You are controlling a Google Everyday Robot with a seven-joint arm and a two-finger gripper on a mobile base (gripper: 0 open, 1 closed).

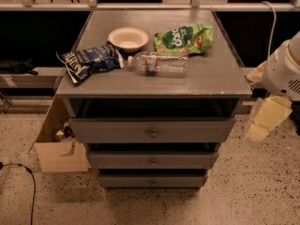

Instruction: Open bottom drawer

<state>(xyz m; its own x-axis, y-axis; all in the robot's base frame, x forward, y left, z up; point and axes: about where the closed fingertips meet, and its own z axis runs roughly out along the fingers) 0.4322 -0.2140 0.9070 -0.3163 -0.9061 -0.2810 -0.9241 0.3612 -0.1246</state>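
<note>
Step in hand: approach, nothing grasped yet. The gripper [265, 121] hangs off the right side of the cabinet [213, 81], a little higher than its top and well apart from it; you cannot tell from this view whether the jaws are open or closed, so confirm they are open before closing in. The bottom drawer [124, 180] is the lowest and narrowest front of the cabinet, just above the floor, and its front appears set back behind the middle drawer [119, 160]. Its knob [152, 182] sits at the centre of the front and is very small. You likely need to bring the gripper down and around to the cabinet's front, well below the top drawer [110, 130], then come in level with the knob. Straddle the knob squarely, since a skewed grip on so small a knob would probably slip. Pull straight out from the cabinet front, slowly. Keep the arm low enough to miss the overhanging upper fronts. The cardboard box [61, 156] at the cabinet's left side and the bottle [159, 63] on its surface look clear of this path.
</note>
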